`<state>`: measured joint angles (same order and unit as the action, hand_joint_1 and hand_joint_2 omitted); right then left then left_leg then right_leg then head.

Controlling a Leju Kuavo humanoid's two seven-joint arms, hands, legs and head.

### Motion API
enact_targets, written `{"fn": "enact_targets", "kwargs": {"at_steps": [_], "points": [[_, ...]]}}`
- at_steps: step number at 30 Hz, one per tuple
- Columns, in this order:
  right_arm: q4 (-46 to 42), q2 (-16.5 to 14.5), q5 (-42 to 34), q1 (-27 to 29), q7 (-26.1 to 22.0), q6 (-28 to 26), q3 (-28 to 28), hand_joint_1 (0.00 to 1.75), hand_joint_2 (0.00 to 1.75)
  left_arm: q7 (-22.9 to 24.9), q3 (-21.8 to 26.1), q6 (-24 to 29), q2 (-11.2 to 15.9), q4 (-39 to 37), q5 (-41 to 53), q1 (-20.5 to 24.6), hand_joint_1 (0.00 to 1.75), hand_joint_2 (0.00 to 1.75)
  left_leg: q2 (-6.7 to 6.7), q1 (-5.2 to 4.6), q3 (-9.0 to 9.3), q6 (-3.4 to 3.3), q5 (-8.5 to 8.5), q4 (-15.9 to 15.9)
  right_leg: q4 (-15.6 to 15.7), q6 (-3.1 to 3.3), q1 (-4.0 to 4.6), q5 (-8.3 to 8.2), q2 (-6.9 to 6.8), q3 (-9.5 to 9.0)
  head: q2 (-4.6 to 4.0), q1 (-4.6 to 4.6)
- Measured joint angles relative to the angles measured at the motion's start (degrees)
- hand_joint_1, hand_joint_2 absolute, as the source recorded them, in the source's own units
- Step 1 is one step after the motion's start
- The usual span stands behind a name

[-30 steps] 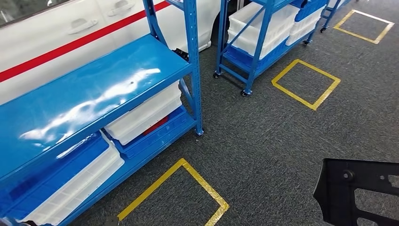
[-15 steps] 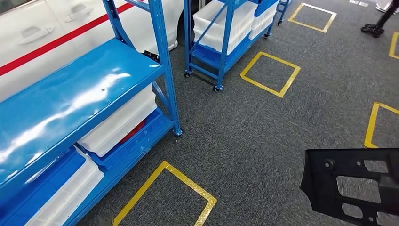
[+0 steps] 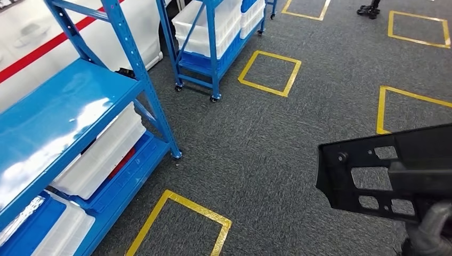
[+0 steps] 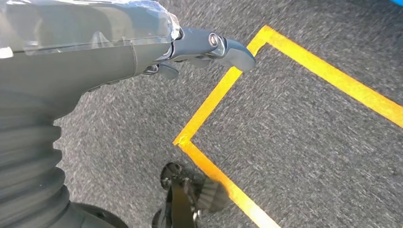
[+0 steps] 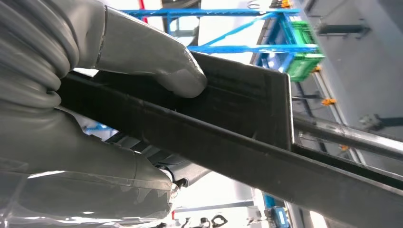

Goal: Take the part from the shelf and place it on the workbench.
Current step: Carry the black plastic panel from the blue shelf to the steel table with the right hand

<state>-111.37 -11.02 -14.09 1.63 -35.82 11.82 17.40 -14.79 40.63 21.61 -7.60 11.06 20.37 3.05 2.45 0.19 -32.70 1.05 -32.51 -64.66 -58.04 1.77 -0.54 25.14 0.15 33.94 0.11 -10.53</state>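
Gripping the black part (image 5: 237, 142), the right hand (image 5: 119, 95) presses its thumb on the flat plate, which hangs over grey carpet (image 3: 266, 138) right of the blue shelf (image 3: 69, 106). The left hand (image 4: 142, 52) holds nothing, fingers loosely apart above yellow tape (image 4: 214, 95).

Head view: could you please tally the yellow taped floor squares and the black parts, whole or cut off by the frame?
yellow taped floor squares: 5
black part: 1
Total: 6
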Motion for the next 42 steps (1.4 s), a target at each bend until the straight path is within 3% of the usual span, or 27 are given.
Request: {"fn": "enact_targets", "kwargs": {"at_steps": [2,3,4,5,7,8,9,11,12,13,14,16,18,19,20,22,24,25,27,29,31,32,34,36,38,40,42], "points": [[2.0,0.4,0.2,-2.2,0.3,-0.9,-2.3,1.75,1.75,0.2,0.7,1.3,-0.3,0.0,-0.3,-0.1,0.0,1.75,-1.6,0.05,-3.75,0.06,-2.92,-7.6,-0.1,0.25,0.15,-0.15,1.56,0.17,-0.01,0.0],[2.8,0.6,0.3,-3.1,0.5,-1.2,-3.2,1.75,1.75,0.3,1.0,1.9,-0.4,0.0,-0.5,-0.1,0.0,1.75,-1.86,0.04,-4.92,0.01,-3.1,-9.6,-0.1,0.29,0.26,-0.18,2.38,0.2,-0.01,0.01],[3.6,0.8,0.2,-3.9,0.6,-1.5,-4.1,1.75,1.75,0.4,1.3,2.6,-0.5,0.0,-0.8,-0.1,0.0,1.75,-1.98,0.03,-5.02,-0.13,-2.05,-9.3,-0.2,0.29,0.34,-0.2,3.17,0.21,0.0,0.01],[4.4,1.0,0.2,-4.7,0.8,-1.8,-4.9,1.75,1.75,0.5,1.6,3.3,-0.6,0.0,-1.0,-0.1,0.0,1.75,-2.26,0.02,-4.14,-0.34,-0.07,-6.8,-0.3,0.27,0.39,-0.2,3.96,0.2,0.0,0.0],[5.9,1.3,0.0,-6.5,0.9,-2.2,-6.7,1.75,1.75,0.8,2.2,4.6,-0.8,0.0,-1.2,-0.1,0.0,1.75,-4.81,0.05,-0.97,-0.94,4.21,1.1,-0.6,0.06,0.41,-0.24,5.41,0.27,0.01,-0.01],[6.7,1.4,-0.1,-7.3,1.0,-2.4,-7.5,1.75,1.75,0.9,2.5,5.1,-0.9,0.0,-1.2,-0.1,0.0,1.75,-6.09,0.06,0.24,-1.12,5.43,4.2,-0.7,-0.21,0.35,-0.32,6.12,0.45,0.01,-0.01],[7.4,1.5,-0.3,-8.0,1.1,-2.5,-8.3,1.75,1.75,1.0,2.7,5.7,-1.0,0.0,-1.3,-0.1,0.0,1.75,-7.04,0.01,0.92,-1.25,5.95,6.0,-0.7,-0.57,0.21,-0.45,6.77,0.71,0.01,0.0],[8.9,1.8,-0.6,-9.1,1.2,-2.9,-9.6,1.75,1.75,1.1,3.2,6.6,-1.2,0.0,-1.4,0.1,0.0,1.75,-6.41,-0.09,1.14,-1.48,6.1,6.8,-0.6,-1.48,-0.1,-0.9,8.16,1.23,0.01,0.01],[9.5,1.9,-0.7,-9.6,1.3,-3.1,-10.2,1.75,1.75,1.2,3.4,6.9,-1.4,0.0,-1.5,0.2,0.0,1.75,-5.68,-0.06,1.25,-1.75,6.4,7.2,-0.6,-1.78,-0.16,-0.93,7.96,1.41,0.01,0.02],[10.0,2.1,-0.9,-10.1,1.3,-3.3,-10.6,1.75,1.75,1.2,3.5,7.2,-1.5,0.0,-1.7,0.3,0.0,1.75,-4.9,0.01,1.38,-2.11,6.72,7.7,-1.3,-2.04,-0.07,-0.42,6.7,1.84,0.01,0.02],[10.5,2.3,-1.0,-10.7,1.3,-3.4,-11.0,1.75,1.75,1.3,3.6,7.4,-1.7,0.0,-1.8,0.3,0.0,1.75,-4.08,0.05,1.49,-2.41,7.01,8.1,-3.2,-2.25,0.05,0.74,4.84,2.76,0.02,0.02],[11.5,2.5,-1.1,-11.5,1.3,-3.5,-11.7,1.75,1.75,1.3,3.7,7.5,-1.9,0.0,-1.9,0.2,0.0,1.75,-2.46,-0.08,1.45,-2.74,7.19,8.4,-10.0,-2.61,0.04,4.47,1.1,6.1,0.02,0.02],[12.5,2.6,-1.2,-11.8,1.3,-3.6,-12.1,1.75,1.75,1.3,3.8,7.5,-2.0,0.0,-1.9,0.0,0.0,1.75,-0.77,-0.16,1.27,-2.73,7.11,8.3,-16.1,-3.07,-0.27,6.49,0.24,9.01,0.01,0.02],[12.8,2.7,-1.2,-11.8,1.3,-3.6,-12.2,1.75,1.75,1.3,3.9,7.5,-2.0,0.0,-1.9,0.0,0.0,1.75,0.02,-0.15,1.24,-2.69,7.04,8.3,-16.3,-3.25,-0.43,5.98,0.06,9.0,0.01,0.02],[13.2,2.8,-1.2,-11.8,1.3,-3.6,-12.3,1.75,1.75,1.3,4.0,7.5,-2.1,0.0,-1.9,0.0,0.0,1.75,0.77,-0.13,1.24,-2.57,6.92,8.1,-14.2,-3.39,-0.57,4.53,-0.29,7.75,0.01,0.02],[13.6,3.0,-1.2,-12.2,1.3,-3.6,-12.5,1.75,1.75,1.3,4.2,7.5,-2.2,0.0,-1.9,0.1,0.0,1.75,2.07,-0.23,1.34,-2.15,6.53,7.8,-6.2,-3.32,-0.5,1.35,-2.63,3.24,0.01,0.02],[13.9,3.0,-1.3,-12.6,1.3,-3.7,-12.8,1.75,1.75,1.3,4.4,7.6,-2.3,0.0,-1.9,0.1,0.0,1.75,3.17,-0.51,1.43,-1.52,6.09,7.4,-1.2,-2.63,-0.12,0.22,-4.47,0.73,0.01,0.02],[14.1,3.1,-1.4,-12.7,1.3,-3.7,-13.0,1.75,1.75,1.3,4.5,7.6,-2.3,0.0,-1.9,0.2,0.0,1.75,3.71,-0.64,1.51,-1.19,5.94,7.3,-0.8,-2.18,0.14,0.41,-4.45,0.69,0.01,0.02],[14.3,3.2,-1.5,-12.9,1.3,-3.8,-13.1,1.75,1.75,1.4,4.6,7.7,-2.3,0.0,-1.9,0.3,0.0,1.75,4.26,-0.49,1.68,-0.49,5.61,7.2,-0.6,-1.42,0.13,0.14,-2.94,0.84,0.01,0.01],[14.4,3.3,-1.5,-13.1,1.3,-4.0,-13.4,1.75,1.75,1.5,4.6,7.8,-2.3,0.0,-1.9,0.3,0.0,1.75,1.95,-0.08,0.85,0.13,3.81,4.8,-0.3,-0.66,-0.11,-0.18,-1.56,0.82,0.01,0.01],[14.5,3.3,-1.5,-13.2,1.2,-4.1,-13.9,1.75,1.75,1.5,4.6,7.8,-2.3,0.0,-1.9,0.1,0.0,1.75,-1.09,0.21,-2.2,0.42,0.09,-2.0,-0.2,-0.13,-0.13,-0.34,-0.15,0.86,0.01,0.01],[14.5,3.3,-1.5,-13.1,1.2,-4.2,-14.1,1.75,1.75,1.6,4.7,7.7,-2.3,0.0,-1.8,0.0,0.0,1.75,-1.66,0.25,-4.11,0.48,-1.53,-6.0,-0.3,0.01,-0.04,-0.37,0.65,0.88,0.01,0.0],[14.6,3.3,-1.6,-12.7,1.2,-4.4,-14.2,1.75,1.75,1.4,4.7,7.3,-2.3,0.0,-1.8,-0.2,0.0,1.75,-1.95,0.26,-6.11,0.42,-1.75,-9.6,-0.4,0.1,0.16,-0.38,2.4,0.89,0.01,0.01],[14.4,3.4,-1.9,-12.1,1.0,-4.6,-14.2,1.75,1.75,1.0,4.7,6.5,-2.2,0.0,-1.7,-0.3,0.0,1.75,-2.65,0.26,-4.24,-0.02,2.03,-4.6,-0.5,0.08,0.23,-0.37,4.15,0.86,0.01,0.01],[13.8,3.4,-2.2,-11.5,0.7,-4.8,-14.2,1.75,1.75,0.7,4.7,5.7,-2.0,0.0,-1.7,-0.4,0.0,1.75,-5.66,0.33,-1.06,-0.62,5.44,3.1,-0.7,-0.18,0.18,-0.4,5.66,1.0,0.01,0.01],[13.2,3.5,-2.4,-10.8,0.5,-4.9,-14.2,1.75,1.75,0.5,4.7,5.1,-1.8,0.0,-1.6,-0.4,0.0,1.75,-7.61,0.24,0.34,-0.97,6.19,6.4,-0.8,-0.89,-0.11,-0.57,7.0,1.4,0.01,0.01],[12.5,3.7,-2.5,-9.9,0.5,-4.9,-14.1,1.75,1.75,0.4,4.7,4.7,-1.7,0.0,-1.2,-0.3,0.0,1.75,-6.52,0.2,0.62,-1.37,6.41,7.0,-0.7,-1.71,-0.36,-0.76,7.95,1.69,0.01,0.01]]}}
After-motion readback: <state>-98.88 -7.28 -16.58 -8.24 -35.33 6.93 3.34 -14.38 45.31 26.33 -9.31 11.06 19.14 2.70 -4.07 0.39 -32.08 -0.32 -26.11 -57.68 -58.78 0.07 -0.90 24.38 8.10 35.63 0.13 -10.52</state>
